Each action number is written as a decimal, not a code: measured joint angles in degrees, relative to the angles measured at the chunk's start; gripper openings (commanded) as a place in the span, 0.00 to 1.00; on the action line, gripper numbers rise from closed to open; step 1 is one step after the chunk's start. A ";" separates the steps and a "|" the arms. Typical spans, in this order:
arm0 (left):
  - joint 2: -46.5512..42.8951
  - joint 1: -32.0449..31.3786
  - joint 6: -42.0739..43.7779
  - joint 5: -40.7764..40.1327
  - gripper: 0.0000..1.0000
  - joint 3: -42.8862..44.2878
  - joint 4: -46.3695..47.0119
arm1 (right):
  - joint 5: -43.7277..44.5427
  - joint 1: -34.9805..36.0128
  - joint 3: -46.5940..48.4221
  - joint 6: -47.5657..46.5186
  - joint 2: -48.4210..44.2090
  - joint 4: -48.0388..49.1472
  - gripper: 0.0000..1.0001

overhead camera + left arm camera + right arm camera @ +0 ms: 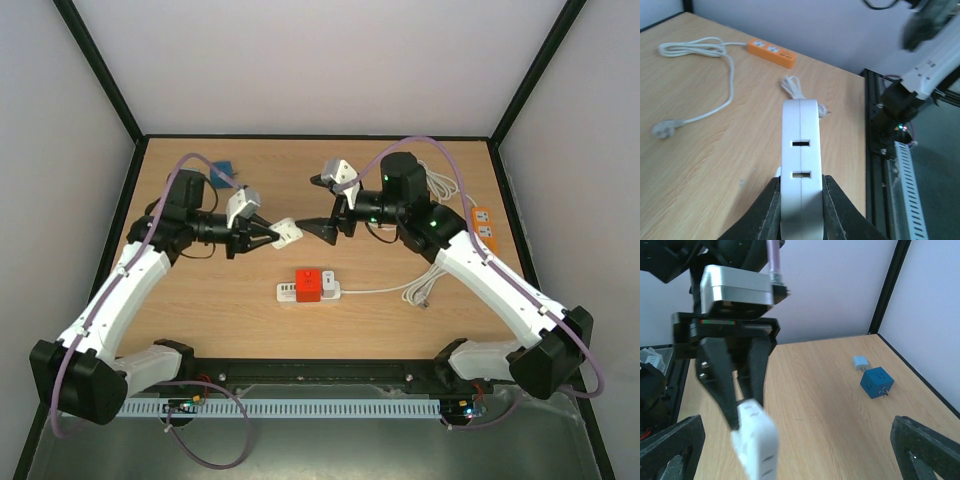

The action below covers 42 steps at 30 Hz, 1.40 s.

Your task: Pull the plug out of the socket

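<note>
The left gripper (800, 184) was found pinching a white adapter (800, 130) by its lower end, one finger flat against each broad side, the two slots on its narrow face turned toward the wrist camera. The adapter was held upright in the wrist view and clear of the surface (200, 310), above its middle. The right gripper (322, 207) faced it from the right with jaws spread wide and nothing between them; its fingertips stood near the adapter's free end without touching it, so far as the top view showed. Below both grippers, toward the near edge at mid-width, a white power strip (289, 293) lay flat on the surface with a red block (308, 284) seated on it and a small white piece (329, 277) just beside that block. Whether the white piece was plugged in could not be determined. A white cable (375, 290) ran from the strip toward the right edge and ended in a loose coil (420, 290). An orange power strip (484, 224) lay along the right edge, with a white cord (715, 50) looped beyond it toward the far right corner. Near the far edge on the left side sat a blue cube adapter (876, 382) and, just beside it, a small pale blue plug (860, 362).
</note>
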 measured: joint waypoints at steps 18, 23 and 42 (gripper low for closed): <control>5.31 16.22 5.62 -27.28 0.02 1.31 1.16 | 0.37 0.02 -4.48 -1.03 -2.08 -1.14 0.98; 9.20 20.61 8.79 -35.54 0.02 1.31 3.50 | 0.68 0.02 -5.35 -1.05 -2.05 -1.09 0.98; 29.79 26.51 12.83 -58.29 0.02 5.66 16.28 | 1.92 0.00 -7.89 -2.75 -2.45 -1.16 0.98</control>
